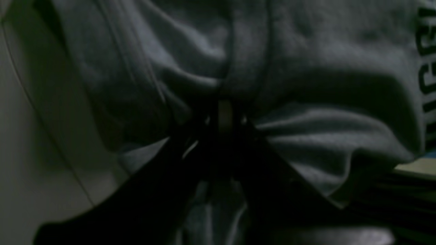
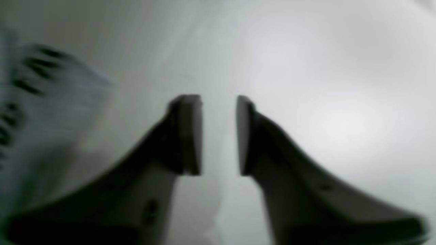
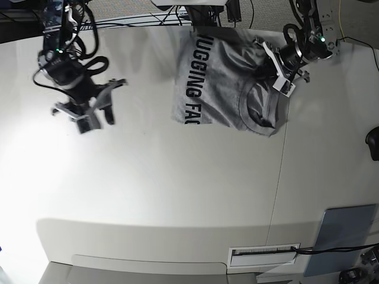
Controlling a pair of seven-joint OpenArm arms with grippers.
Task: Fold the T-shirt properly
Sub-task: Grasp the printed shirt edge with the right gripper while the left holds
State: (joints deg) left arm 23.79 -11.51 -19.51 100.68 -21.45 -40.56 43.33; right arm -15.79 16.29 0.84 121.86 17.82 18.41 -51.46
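The heather-grey T-shirt (image 3: 219,89) lies crumpled at the far middle of the white table (image 3: 177,189), its black lettering facing up along its left side. At the shirt's right edge my left gripper (image 3: 277,70) is shut on a bunch of the cloth. In the left wrist view the dark fingers of the left gripper (image 1: 224,115) pinch gathered folds of the T-shirt (image 1: 323,68). Away to the left, over bare table, my right gripper (image 3: 95,121) is apart from the shirt. Its jaws (image 2: 219,136) stand a little open with nothing between them, and the T-shirt (image 2: 41,102) shows blurred at the left.
A flat grey-blue pad (image 3: 343,236) lies at the near right corner. A black object (image 3: 373,143) sits at the right edge. Cables (image 3: 136,21) run along the table's far edge. A white label strip (image 3: 263,253) sits at the front edge.
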